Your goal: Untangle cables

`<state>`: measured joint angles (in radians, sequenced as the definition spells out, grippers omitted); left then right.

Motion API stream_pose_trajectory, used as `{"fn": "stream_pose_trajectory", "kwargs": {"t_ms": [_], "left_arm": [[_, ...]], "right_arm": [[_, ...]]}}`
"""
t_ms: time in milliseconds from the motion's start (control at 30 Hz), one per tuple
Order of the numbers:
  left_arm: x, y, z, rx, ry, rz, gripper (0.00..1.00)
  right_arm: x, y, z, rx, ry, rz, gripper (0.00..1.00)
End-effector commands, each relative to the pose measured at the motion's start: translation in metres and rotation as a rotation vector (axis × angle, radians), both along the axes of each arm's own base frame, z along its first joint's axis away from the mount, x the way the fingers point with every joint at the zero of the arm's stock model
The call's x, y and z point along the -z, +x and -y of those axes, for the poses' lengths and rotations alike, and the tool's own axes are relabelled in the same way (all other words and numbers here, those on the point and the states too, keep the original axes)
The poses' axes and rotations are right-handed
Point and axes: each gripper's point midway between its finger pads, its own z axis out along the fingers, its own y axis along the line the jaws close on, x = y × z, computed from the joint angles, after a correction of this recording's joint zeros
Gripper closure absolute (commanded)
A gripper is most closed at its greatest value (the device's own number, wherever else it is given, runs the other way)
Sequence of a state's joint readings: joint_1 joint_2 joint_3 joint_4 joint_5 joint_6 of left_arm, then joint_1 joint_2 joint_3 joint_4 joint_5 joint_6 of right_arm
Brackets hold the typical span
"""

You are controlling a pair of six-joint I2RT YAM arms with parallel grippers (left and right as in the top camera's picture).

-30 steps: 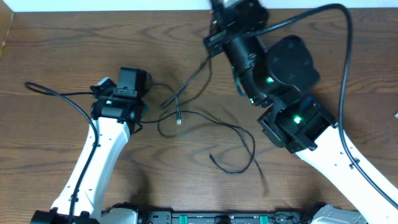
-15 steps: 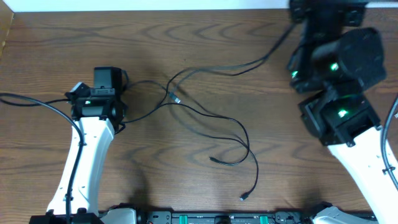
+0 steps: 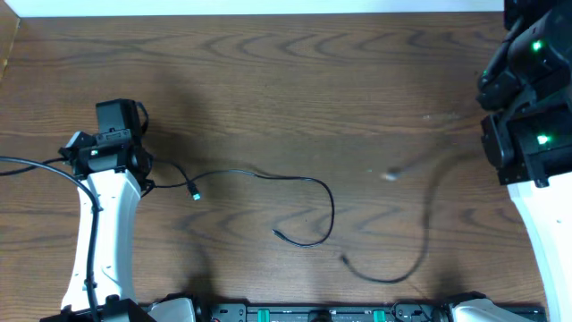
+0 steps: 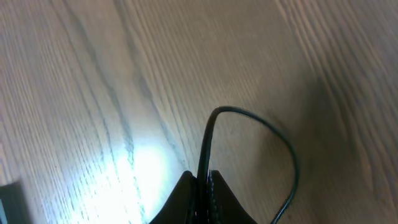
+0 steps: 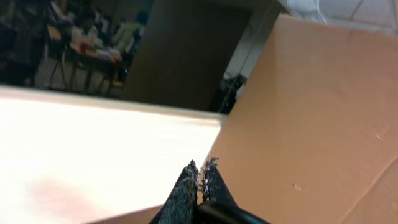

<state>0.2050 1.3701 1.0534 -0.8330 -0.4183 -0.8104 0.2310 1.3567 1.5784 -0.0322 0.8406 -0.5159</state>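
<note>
My left gripper [image 4: 204, 177] is shut on a thin black cable [image 4: 208, 140] that loops over the wood in front of it. In the overhead view this cable [image 3: 308, 182] runs from under the left wrist [image 3: 114, 134] to the right and curls back to an end [image 3: 277, 234], with a small plug [image 3: 192, 190] near the arm. A second black cable [image 3: 425, 224] rises, blurred, from its end [image 3: 344, 259] toward the right arm [image 3: 527, 98]. My right gripper [image 5: 202, 167] is shut and raised, with a black cable [image 5: 233, 214] at the finger bases. No white cable shows.
The brown wooden table [image 3: 286, 80] fills the overhead view. The left arm's own thick black cable [image 3: 36, 163] trails off the left edge. The right wrist view looks off the table at a tan board [image 5: 323, 106] and a dim room.
The left arm moved left and the right arm moved far right, each pulling a cable. The crossed loops at the centre came apart into two separate cables.
</note>
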Motion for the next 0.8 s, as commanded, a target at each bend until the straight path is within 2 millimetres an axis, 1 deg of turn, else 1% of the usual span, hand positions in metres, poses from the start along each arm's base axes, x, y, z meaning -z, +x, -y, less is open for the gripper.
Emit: {"fn": "stream_pose_trajectory", "kwargs": {"t_ms": [0,167,300,400,500,567,600,667,767], "left_arm": [[0.0,-0.002,-0.003,-0.002,0.013,-0.013,0.92],[0.0,-0.002,-0.003,-0.001,0.009,-0.012,0.92],[0.0,-0.002,-0.003,-0.001,0.008,-0.012,0.92],[0.0,-0.002,-0.003,-0.001,0.009,-0.012,0.92],[0.0,-0.002,-0.003,-0.001,0.008,-0.012,0.93],[0.0,-0.002,-0.003,-0.001,0.008,-0.013,0.92],[0.0,-0.002,-0.003,-0.001,0.008,-0.012,0.92],[0.0,-0.002,-0.003,-0.001,0.008,-0.014,0.92],[0.001,-0.003,-0.003,-0.001,0.008,-0.016,0.92]], "right_arm": [[-0.006,-0.003,0.005,-0.036,0.063,0.045,0.99],[0.003,0.004,0.004,-0.091,0.121,0.043,0.99],[0.026,0.016,-0.014,-0.205,0.146,-0.046,0.99],[0.038,0.02,-0.02,-0.242,0.161,-0.092,0.99],[0.05,0.025,-0.022,-0.241,0.158,-0.133,0.99],[0.058,0.029,-0.021,-0.232,0.156,-0.161,0.99],[0.06,0.03,-0.021,-0.231,0.156,-0.165,0.99],[0.067,0.034,-0.016,-0.216,0.156,-0.184,0.99],[0.077,0.041,0.0,-0.174,0.159,-0.207,0.99]]}}
